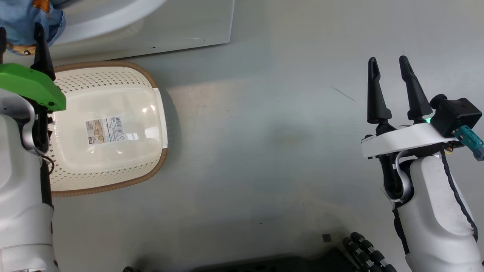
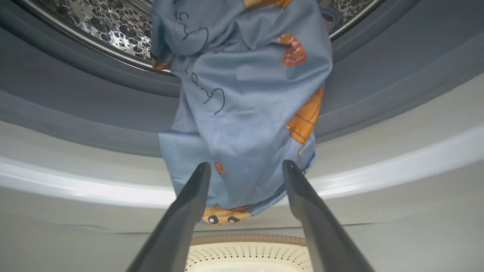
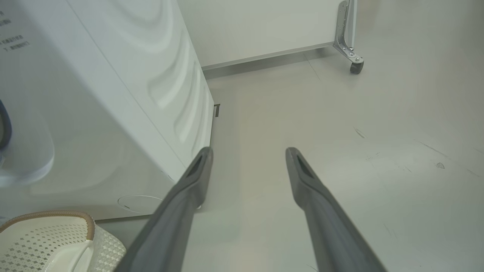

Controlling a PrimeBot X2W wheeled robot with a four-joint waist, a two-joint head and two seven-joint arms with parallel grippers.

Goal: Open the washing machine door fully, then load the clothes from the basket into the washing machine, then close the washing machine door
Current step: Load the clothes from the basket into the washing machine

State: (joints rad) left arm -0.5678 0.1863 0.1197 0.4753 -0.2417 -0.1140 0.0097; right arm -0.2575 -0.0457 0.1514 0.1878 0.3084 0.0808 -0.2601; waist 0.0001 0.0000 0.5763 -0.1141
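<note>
- our right hand [image 1: 388,59] hangs over the bare floor [image 1: 264,151], spread wide and holding nothing
- the basket [image 1: 102,75] sits on the floor right up against the washing machine [image 3: 113,94], with the label [image 1: 106,130] on its bottom in plain sight
- our left hand [image 2: 245,164] is up above the basket, also wide, not pinching anything
- just past it the clothes [image 2: 242,94] spill out of the drum [image 2: 106,26] and droop over the grey gasket [image 2: 75,113]
</note>
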